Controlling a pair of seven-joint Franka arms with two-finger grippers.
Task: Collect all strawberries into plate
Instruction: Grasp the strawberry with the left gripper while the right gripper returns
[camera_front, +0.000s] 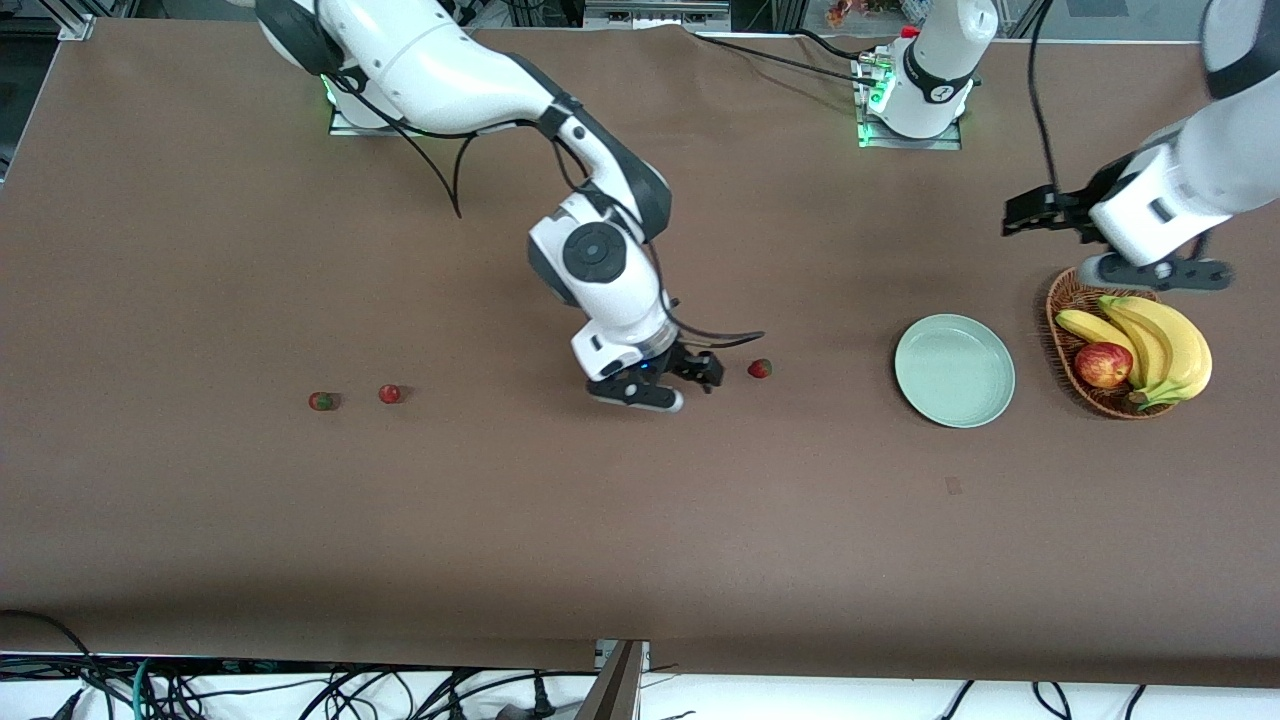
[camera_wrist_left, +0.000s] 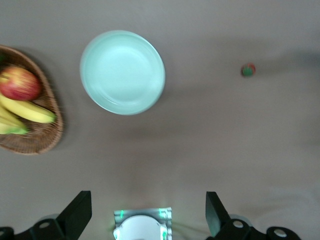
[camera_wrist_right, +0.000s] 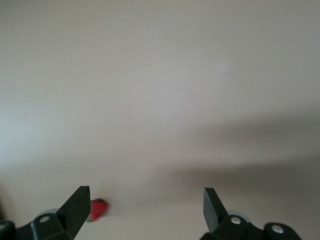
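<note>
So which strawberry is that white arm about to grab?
Find the pale green plate beside the fruit basket. From the plate toward the right arm's end of the table lies one strawberry, right by the right gripper with open jaws. The other two strawberries sit together, much farther along.

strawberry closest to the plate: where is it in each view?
Front view: strawberry on the table between the open right gripper and the plate.
Left wrist view: strawberry, with the plate also visible.
Right wrist view: strawberry beside one fingertip; no plate.
Shared landmark: the plate, front and left wrist views.
</note>
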